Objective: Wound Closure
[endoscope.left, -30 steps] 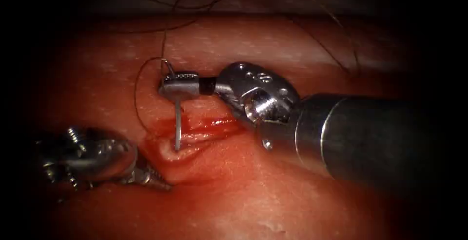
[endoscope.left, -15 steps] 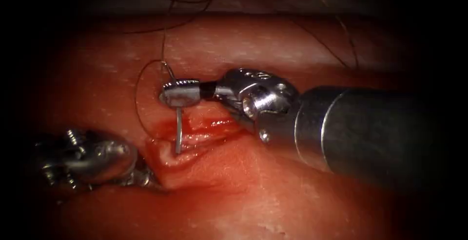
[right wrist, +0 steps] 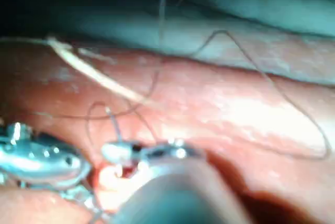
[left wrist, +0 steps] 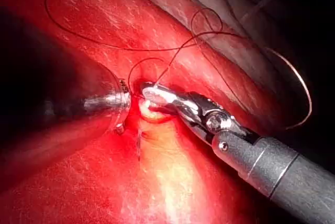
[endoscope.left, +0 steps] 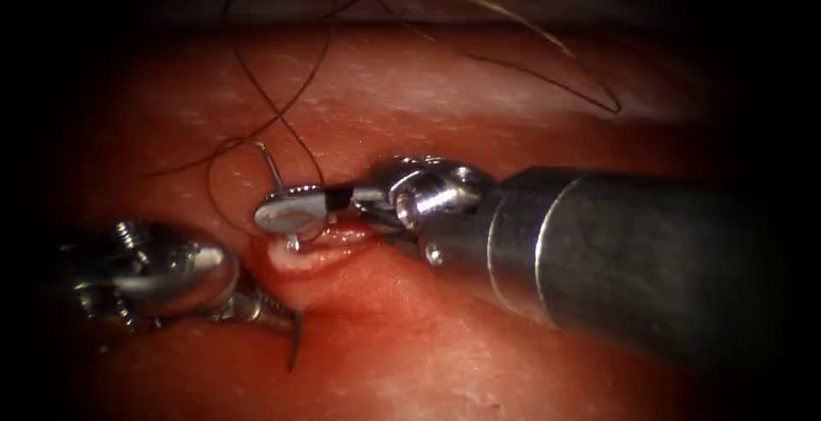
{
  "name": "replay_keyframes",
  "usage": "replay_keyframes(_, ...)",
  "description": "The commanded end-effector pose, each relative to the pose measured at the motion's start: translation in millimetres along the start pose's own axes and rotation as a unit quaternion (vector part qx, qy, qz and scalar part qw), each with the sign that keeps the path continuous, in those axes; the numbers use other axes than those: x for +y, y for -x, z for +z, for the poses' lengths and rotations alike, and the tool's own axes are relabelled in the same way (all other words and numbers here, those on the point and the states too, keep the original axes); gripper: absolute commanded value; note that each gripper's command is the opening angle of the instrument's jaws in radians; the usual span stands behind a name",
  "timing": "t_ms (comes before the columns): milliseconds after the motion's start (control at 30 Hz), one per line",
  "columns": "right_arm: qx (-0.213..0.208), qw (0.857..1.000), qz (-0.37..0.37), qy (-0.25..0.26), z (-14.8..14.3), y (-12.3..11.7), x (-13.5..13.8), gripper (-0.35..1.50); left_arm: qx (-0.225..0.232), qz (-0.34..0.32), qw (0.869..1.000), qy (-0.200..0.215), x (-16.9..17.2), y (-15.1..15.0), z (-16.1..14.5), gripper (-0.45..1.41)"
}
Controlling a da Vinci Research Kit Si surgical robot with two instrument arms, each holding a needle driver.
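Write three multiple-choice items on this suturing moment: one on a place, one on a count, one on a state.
1. Where does the right tool grip the needle?
A. near its thread end
B. at its tip
C. nowhere

2. How many tools are in the endoscope view?
A. one
B. two
C. three

3. What state is the needle in?
A. lying loose
B. passing into the tissue at the cut
C. held clear in the air

Key:
1 A: the right tool's shut jaws clamp the needle just below the end that trails thread.
2 B: the right tool and the left tool, which sits to the left of the cut.
3 B: the needle's body goes down into the cut under the right tool.
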Motion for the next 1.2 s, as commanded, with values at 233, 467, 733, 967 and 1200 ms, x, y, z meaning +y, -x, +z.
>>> replay_keyframes(233,0.035,0.998,0.031,0.029,-0.8,-1.3,1.7,-0.35,0.0,0.001,1.0,0.001,-0.3,-0.2,0.7,-0.14)
replay_keyframes(467,0.013,0.99,0.137,0.027,-0.6,0.2,1.4,-0.35,0.0,0.0,1.0,0.001,-0.3,-0.3,0.7,-0.11)
replay_keyframes(733,0.047,0.985,0.164,0.034,-1.4,0.1,1.4,0.24,0.003,0.027,1.0,0.001,-0.2,-1.1,-0.1,-0.04)
replay_keyframes(967,0.071,0.992,-0.079,0.069,-3.0,-3.9,1.4,1.14,0.076,0.269,0.96,0.024,0.8,-2.0,-1.2,0.3)
replay_keyframes(1200,0.082,0.983,-0.13,0.101,-5.9,-5.5,-0.3,1.09,0.121,0.336,0.934,0.025,0.9,-2.9,-1.7,0.44)
